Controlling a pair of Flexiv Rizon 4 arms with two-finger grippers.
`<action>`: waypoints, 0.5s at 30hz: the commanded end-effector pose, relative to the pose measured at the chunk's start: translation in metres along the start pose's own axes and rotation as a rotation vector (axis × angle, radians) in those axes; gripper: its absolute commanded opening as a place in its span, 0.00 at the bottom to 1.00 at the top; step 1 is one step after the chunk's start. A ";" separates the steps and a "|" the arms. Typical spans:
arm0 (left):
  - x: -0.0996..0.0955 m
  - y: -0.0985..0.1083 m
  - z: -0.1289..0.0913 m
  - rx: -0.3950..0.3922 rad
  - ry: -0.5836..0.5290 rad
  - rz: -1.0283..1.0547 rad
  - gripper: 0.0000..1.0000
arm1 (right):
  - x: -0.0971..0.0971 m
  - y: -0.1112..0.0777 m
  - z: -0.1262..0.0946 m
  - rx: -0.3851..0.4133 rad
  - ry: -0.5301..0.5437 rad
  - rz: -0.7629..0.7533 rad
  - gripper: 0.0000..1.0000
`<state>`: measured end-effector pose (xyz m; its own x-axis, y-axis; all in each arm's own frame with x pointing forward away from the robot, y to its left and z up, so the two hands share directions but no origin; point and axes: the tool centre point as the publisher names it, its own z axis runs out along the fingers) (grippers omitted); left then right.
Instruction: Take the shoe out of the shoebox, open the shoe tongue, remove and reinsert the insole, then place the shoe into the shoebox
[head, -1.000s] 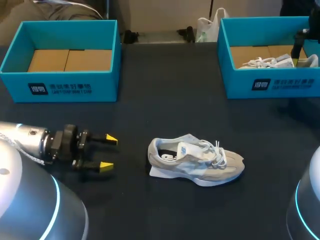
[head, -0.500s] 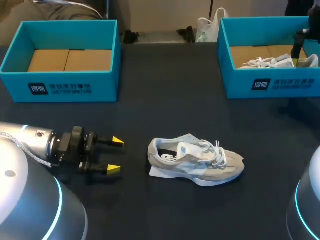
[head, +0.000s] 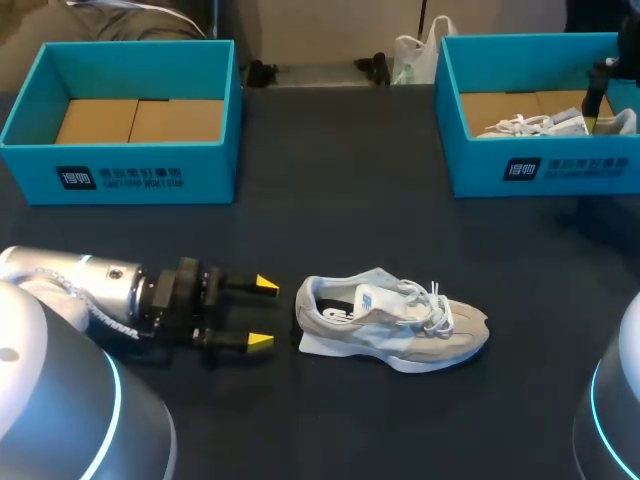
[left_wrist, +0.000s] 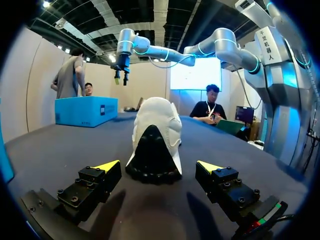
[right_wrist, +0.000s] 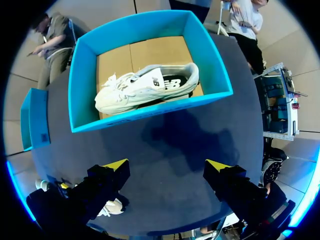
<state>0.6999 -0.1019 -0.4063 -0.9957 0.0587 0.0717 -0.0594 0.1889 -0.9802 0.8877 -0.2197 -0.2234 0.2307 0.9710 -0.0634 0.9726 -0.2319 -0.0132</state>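
Spreading across the whole scene, the dark matte table carried two open turquoise boxes near its far edge, well apart from each other. The left shoebox showed only its brown cardboard floor. The right shoebox held a second shoe, pale grey and white, standing upright on the same kind of cardboard.

The left arm, silver with a black wrist, came in low over the near left part of the table and lay almost level with the surface. The shoe stood upright on its sole near the middle of the table, outside both boxes, with its heel towards the left arm and its toe towards the robot's right. Its white laces lay loose over the tongue. A pale flat piece showed under the heel end; it may have been the insole, though the head view left that unclear.

The left gripper sat just beside the heel with its yellow-tipped fingers spread wide and touching nothing. From the left wrist, the heel of the shoe rose just ahead of the left gripper, in line with the gap between its fingers.

The right gripper hung above the table with the right shoebox ahead of it, its fingers likewise parted and holding nothing.
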 end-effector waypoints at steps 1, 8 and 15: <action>-0.006 0.000 0.011 -0.003 -0.002 0.000 1.00 | 0.000 0.000 0.000 -0.002 -0.001 0.001 1.00; -0.012 0.001 0.019 -0.007 -0.001 -0.008 1.00 | 0.000 0.000 0.000 -0.002 -0.001 0.001 1.00; -0.008 0.003 0.030 -0.011 0.019 -0.008 1.00 | 0.000 0.000 0.000 -0.002 -0.001 0.001 1.00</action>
<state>0.7050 -0.1263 -0.4127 -0.9938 0.0746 0.0824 -0.0659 0.2016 -0.9773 0.8877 -0.2197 -0.2234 0.2307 0.9710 -0.0634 0.9726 -0.2319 -0.0133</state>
